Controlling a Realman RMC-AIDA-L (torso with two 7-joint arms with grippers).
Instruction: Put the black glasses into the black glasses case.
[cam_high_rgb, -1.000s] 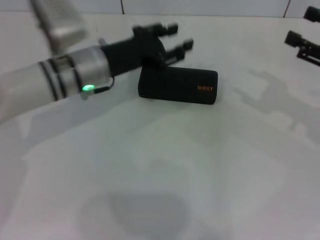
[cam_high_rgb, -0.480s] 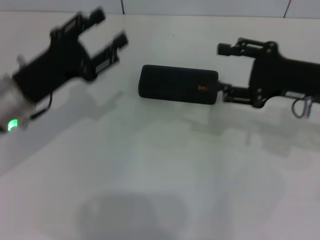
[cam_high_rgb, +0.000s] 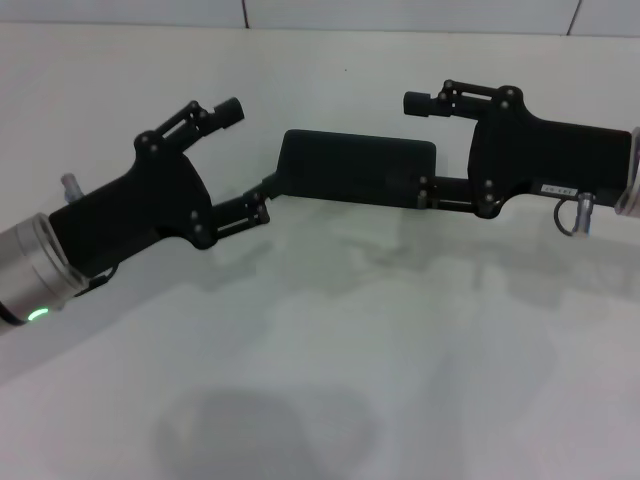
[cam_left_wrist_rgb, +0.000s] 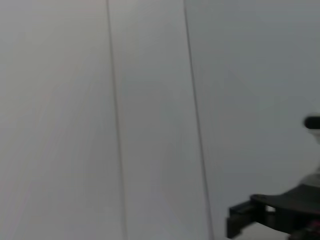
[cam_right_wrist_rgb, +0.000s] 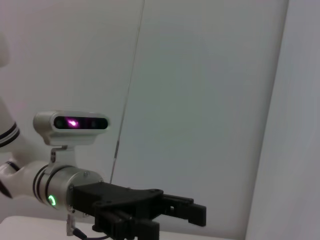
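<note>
Both sets of jaws stood spread wide: the left gripper (cam_high_rgb: 245, 160) reached one end of the matte black rectangular glasses case (cam_high_rgb: 355, 168), its lower finger hovering well above that end, while the right gripper (cam_high_rgb: 420, 148) flanked the opposite end. That closed case, rounded at its corners, lay between them on the white table (cam_high_rgb: 330, 340); the glasses themselves could not be seen.

1. We see even, diffuse light on the white surface (cam_high_rgb: 320, 380), bright and without glare.
2. Soft grey shadows lie under both arms, and a round one near the front edge.
3. The head view looks slightly soft throughout.
4. A green lamp (cam_high_rgb: 38, 314) glows on the left arm.
</note>
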